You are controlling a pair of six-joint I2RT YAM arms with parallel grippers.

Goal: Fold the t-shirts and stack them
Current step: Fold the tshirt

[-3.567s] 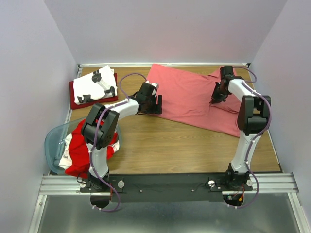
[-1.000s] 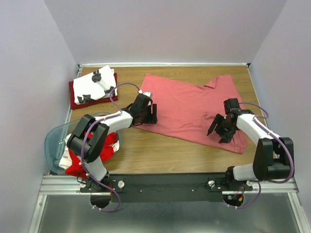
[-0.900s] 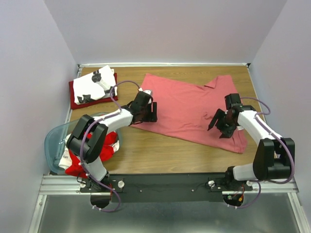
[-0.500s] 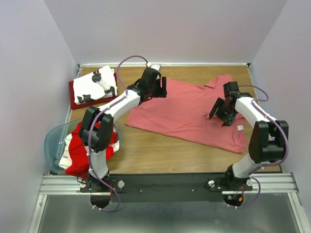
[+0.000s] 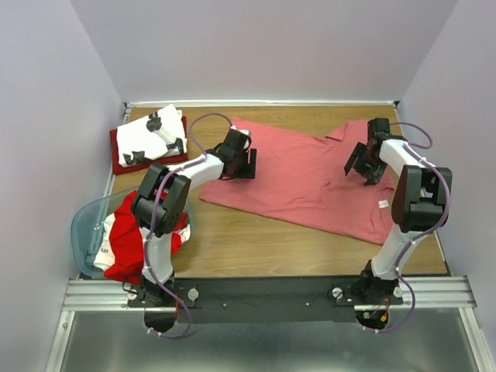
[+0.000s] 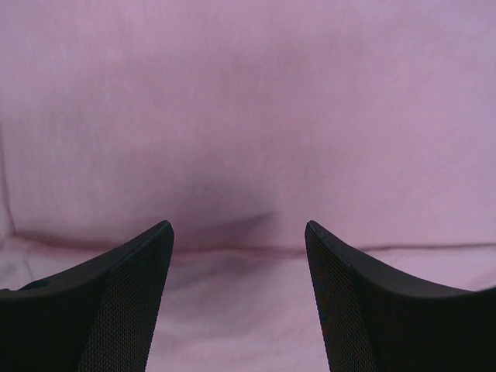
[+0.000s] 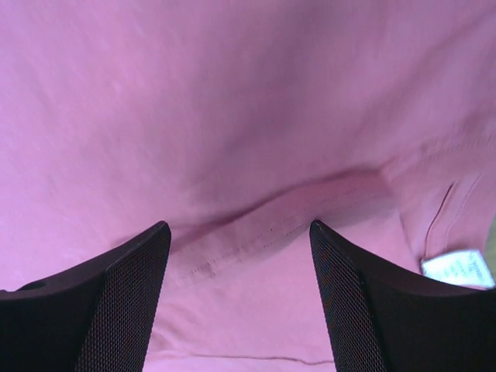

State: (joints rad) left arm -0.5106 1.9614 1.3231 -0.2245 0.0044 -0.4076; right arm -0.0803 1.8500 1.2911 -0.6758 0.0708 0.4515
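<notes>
Left claw point(image 6: 239, 231): jaws apart, nothing between them, only salmon cloth below. Right claw point(image 7: 239, 231): same, jaws spread and empty over salmon cloth. Can't tell from any view whether either one's tips touch the fabric. Both sit over the salmon shirt point(image 5: 302, 178), left claw at its far-left part, right claw at the far-right part just beside the collar point(image 5: 346, 130). The shirt lies spread flat on the tabletop point(image 5: 256, 236), centre to right. Its long axis runs roughly left-right, with the right end dropping toward the near edge and the collar at the far-right end. Nothing sits on the shirt apart from the two claws. Well apart, in the far-left corner: white shirt with black prints point(image 5: 147, 133), folded, on top of the dark red shirt point(image 5: 122, 161). At the near-left edge: translucent tub point(image 5: 84, 225) with bright red and white shirts point(image 5: 124, 249) bunched in it and spilling over; the left arm's lower links cross in front of that pile. The top view gives layout only. The left wrist view adds a soft fold line point(image 6: 232, 246) across the cloth just ahead of the fingertips. The right wrist view adds a raised fold point(image 7: 263, 229) running diagonally between the fingers, and a white label point(image 7: 457, 270) at the right edge, which is only a small speck from the top.
</notes>
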